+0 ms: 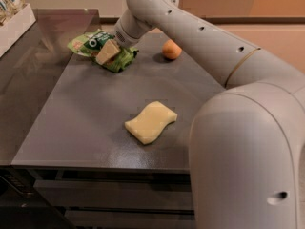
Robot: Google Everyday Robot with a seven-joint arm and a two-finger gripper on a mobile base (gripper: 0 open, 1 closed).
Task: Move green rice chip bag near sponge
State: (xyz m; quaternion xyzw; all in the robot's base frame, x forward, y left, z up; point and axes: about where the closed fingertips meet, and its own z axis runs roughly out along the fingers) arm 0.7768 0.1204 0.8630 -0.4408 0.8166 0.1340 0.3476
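The green rice chip bag (95, 44) lies crumpled on the dark table at the far left of its middle panel. My gripper (108, 51) is down on the bag, over its right half, at the end of the white arm that reaches in from the right. The part of the bag under the gripper is hidden. The sponge (150, 122), pale yellow with wavy sides, lies flat nearer the table's front, well apart from the bag.
A round orange fruit (171, 49) sits at the back, right of the bag. A white box with pale packaged snacks (13, 13) stands at the far left. The arm's large white body (248, 142) fills the right side. The table's front edge (100, 166) runs below the sponge.
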